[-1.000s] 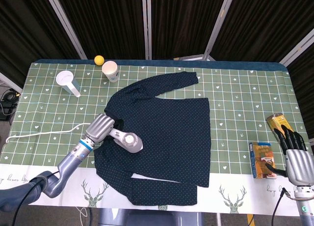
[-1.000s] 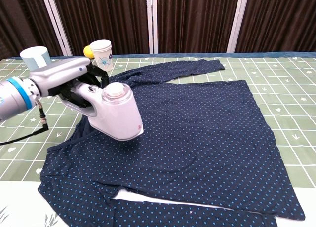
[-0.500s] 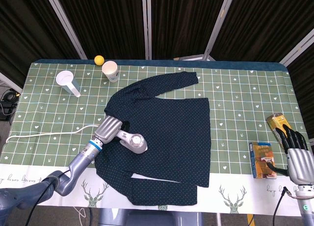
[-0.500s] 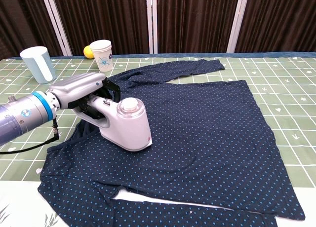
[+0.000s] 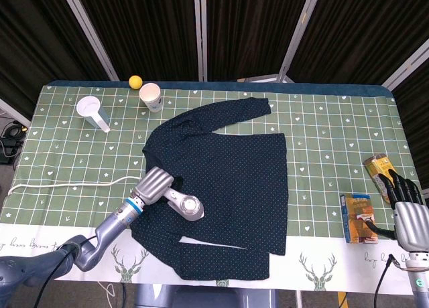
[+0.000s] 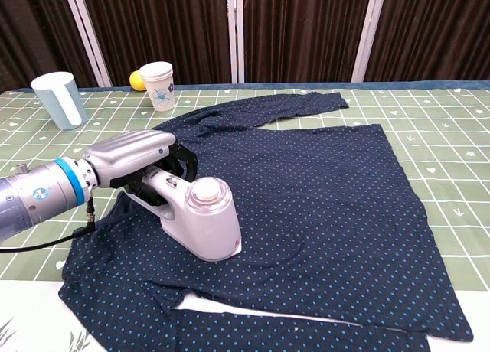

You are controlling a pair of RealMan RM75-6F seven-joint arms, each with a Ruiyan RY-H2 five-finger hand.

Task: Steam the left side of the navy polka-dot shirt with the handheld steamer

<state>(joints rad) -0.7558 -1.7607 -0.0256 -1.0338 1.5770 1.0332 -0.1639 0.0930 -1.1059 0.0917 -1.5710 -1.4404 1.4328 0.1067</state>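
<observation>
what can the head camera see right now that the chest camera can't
Only the head view shows the right hand, open near the table edge, the orange-and-blue snack packet beside it, and the white cord. The chest view adds nothing new. Both show the left hand gripping the white handheld steamer on the navy polka-dot shirt, plus the cups.

A navy long-sleeved shirt with pale blue polka dots point(image 5: 231, 181) point(image 6: 321, 206) lies spread flat on the green checked cloth. A white-and-grey handheld steamer point(image 5: 186, 204) point(image 6: 197, 222) sits face-down on its left side.
</observation>
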